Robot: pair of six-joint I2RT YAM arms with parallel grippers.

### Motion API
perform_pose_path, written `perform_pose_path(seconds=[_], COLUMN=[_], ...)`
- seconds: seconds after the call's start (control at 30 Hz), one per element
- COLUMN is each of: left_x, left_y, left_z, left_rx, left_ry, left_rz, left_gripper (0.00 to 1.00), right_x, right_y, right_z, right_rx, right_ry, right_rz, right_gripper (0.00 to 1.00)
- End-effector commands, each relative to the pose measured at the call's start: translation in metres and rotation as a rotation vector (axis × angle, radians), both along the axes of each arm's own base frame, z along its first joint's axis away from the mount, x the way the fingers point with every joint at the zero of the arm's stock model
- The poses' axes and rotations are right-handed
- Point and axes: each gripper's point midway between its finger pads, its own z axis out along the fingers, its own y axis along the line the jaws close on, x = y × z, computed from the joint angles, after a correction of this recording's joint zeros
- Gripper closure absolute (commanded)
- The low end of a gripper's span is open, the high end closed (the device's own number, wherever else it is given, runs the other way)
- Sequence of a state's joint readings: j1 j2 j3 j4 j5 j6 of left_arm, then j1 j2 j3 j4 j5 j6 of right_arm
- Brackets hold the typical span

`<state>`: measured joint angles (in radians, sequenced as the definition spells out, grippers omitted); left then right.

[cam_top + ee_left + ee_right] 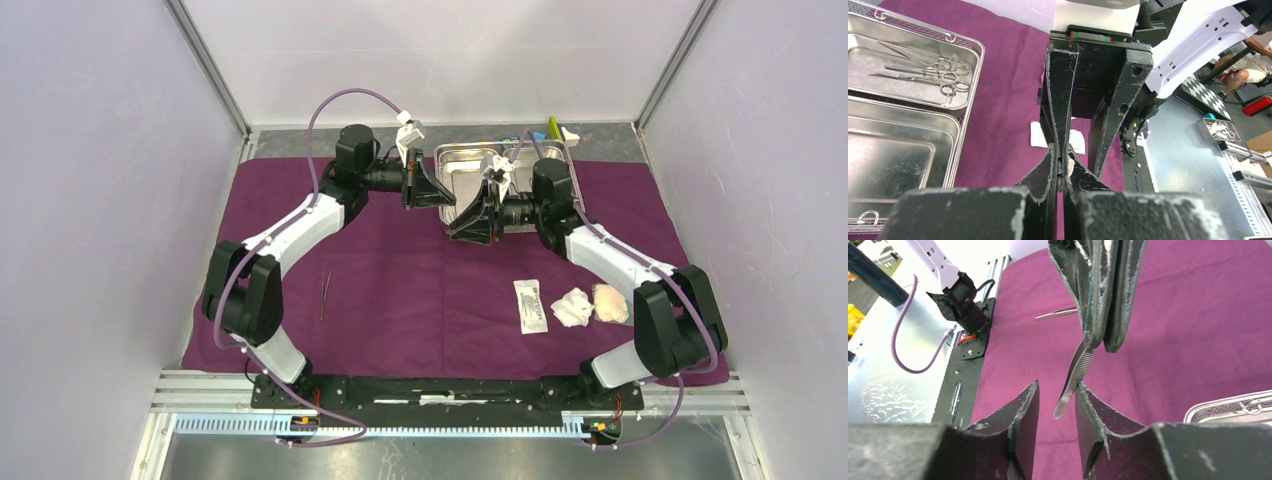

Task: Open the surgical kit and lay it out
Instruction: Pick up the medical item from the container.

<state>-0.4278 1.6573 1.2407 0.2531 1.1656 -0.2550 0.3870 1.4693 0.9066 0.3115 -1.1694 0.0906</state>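
L gripper [1100, 345] is shut tight on the tweezers [1075, 372], pinching the upper end. The rest hangs slanting down out of its fingertips, over the cloth [420, 290].

R gripper [1057, 386] faces it tip to tip, just in front of the tray [908, 140]. Its fingers [1030, 407] stand apart, w/ the tweezers' free end down in the gap btwn them. That end sits nearer the finger on the right of the R wrist view. Contact there can't be told, and there's a clear gap to the other finger. So R isn't clamped on anything.

In the L wrist view the L fingers are pressed together, only a sliver of something showing btwn them.

Scissor tools [933, 75] lie in the tray compartment at the top of the L wrist view; the other compartment shows bare steel.

A 2nd tweezers [325, 295] lies flat on the cloth near the L arm, well apart from both grippers. Packet [531, 305] and gauze pads [572, 307] lie side by side on the cloth by the R arm.
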Motion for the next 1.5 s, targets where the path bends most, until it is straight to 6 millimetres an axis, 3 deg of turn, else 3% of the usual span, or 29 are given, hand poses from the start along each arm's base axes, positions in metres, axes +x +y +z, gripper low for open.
perform_pose_path(seconds=[0.0, 0.07, 0.17, 0.23, 0.33, 0.37, 0.47, 0.63, 0.77, 0.97, 1.1, 1.47], left_x=[-0.008, -0.008, -0.007, -0.003, 0.021, 0.030, 0.045, 0.058, 0.068, 0.075, 0.074, 0.078], left_y=[0.000, 0.001, 0.001, 0.002, 0.009, 0.014, 0.025, 0.035, 0.035, 0.030, 0.017, 0.007], left_z=[0.021, 0.021, 0.022, 0.025, 0.029, 0.029, 0.035, 0.024, 0.014, 0.005, 0.004, 0.003], left_rx=[-0.045, -0.045, -0.046, -0.045, -0.020, -0.010, -0.011, -0.005, 0.007, 0.026, 0.038, 0.053], left_ry=[-0.069, -0.069, -0.063, -0.051, -0.013, -0.008, 0.041, 0.184, 0.266, 0.315, 0.317, 0.327], left_rz=[-0.015, -0.010, 0.004, 0.033, 0.212, 0.280, 0.417, 0.572, 0.634, 0.658, 0.623, 0.612], left_gripper=[0.98, 0.98, 0.93, 0.76, 0.28, 0.20, 0.09, 0.08, 0.17, 0.34, 0.41, 0.49], right_x=[0.002, 0.003, 0.006, 0.011, 0.031, 0.040, 0.060, 0.085, 0.093, 0.094, 0.095, 0.095], right_y=[0.004, 0.004, 0.005, 0.004, 0.002, 0.000, -0.005, -0.011, -0.014, -0.016, -0.015, -0.015], right_z=[0.013, 0.013, 0.013, 0.014, 0.020, 0.024, 0.035, 0.033, 0.026, 0.028, 0.026, 0.021], right_rx=[0.032, 0.031, 0.027, 0.021, -0.015, -0.022, -0.026, -0.056, -0.075, -0.078, -0.083, -0.094], right_ry=[-0.033, -0.029, -0.027, -0.033, -0.073, -0.090, -0.102, -0.016, 0.052, 0.081, 0.093, 0.099], right_rz=[0.022, 0.016, -0.001, -0.028, -0.133, -0.184, -0.304, -0.449, -0.516, -0.545, -0.550, -0.558], right_gripper=[0.68, 0.77, 0.81, 0.85, 0.93, 0.97, 1.00, 1.00, 1.00, 1.00, 0.99, 0.99])
